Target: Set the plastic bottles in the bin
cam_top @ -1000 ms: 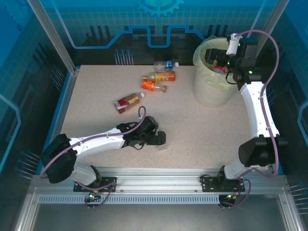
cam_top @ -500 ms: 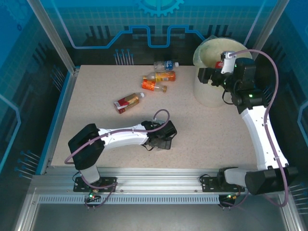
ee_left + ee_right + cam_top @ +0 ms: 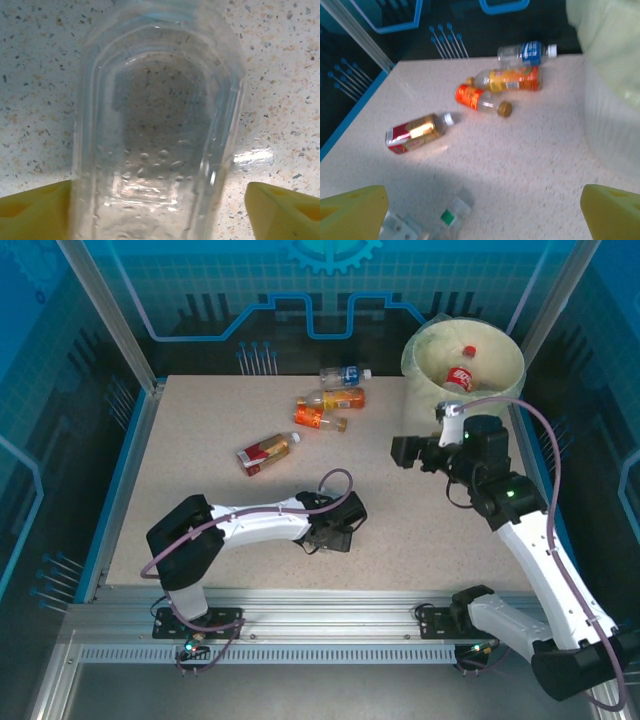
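From above, a red bottle (image 3: pixel 460 375) lies in the bin (image 3: pixel 420 390), and four more bottles (image 3: pixel 268 452) lie on the worktop (image 3: pixel 200 500). My left wrist shows more: my left jaws are spread around a clear bottle (image 3: pixel 160 140), not pinching. My right wrist shows my right jaws spread wide.

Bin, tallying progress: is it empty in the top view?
No, a red-labelled bottle lies inside the bin.
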Tool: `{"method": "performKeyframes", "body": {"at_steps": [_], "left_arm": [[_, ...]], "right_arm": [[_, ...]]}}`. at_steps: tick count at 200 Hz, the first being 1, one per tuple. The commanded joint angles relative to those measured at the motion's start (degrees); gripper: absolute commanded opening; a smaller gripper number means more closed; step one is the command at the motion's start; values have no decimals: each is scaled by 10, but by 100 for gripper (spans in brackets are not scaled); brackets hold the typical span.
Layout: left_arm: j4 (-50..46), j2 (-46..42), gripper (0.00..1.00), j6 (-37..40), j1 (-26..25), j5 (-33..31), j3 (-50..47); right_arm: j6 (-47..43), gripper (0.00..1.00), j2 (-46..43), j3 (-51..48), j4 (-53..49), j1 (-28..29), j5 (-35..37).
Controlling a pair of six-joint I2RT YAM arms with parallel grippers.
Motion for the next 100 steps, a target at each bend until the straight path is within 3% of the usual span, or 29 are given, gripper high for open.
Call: {"method": "performKeyframes", "body": {"at_steps": [1,75,100], "left_arm": [[15,-3,77,-2,6,18,-18],[95,-75,43,23,7,31,-78],[126,-110,37,55,7,22,-94]], "right_arm": [[42,100,-25,-27,13,22,29],[85,100,-42,-60,21,41,11],[107,100,-41,-68,38,44,1]]}}
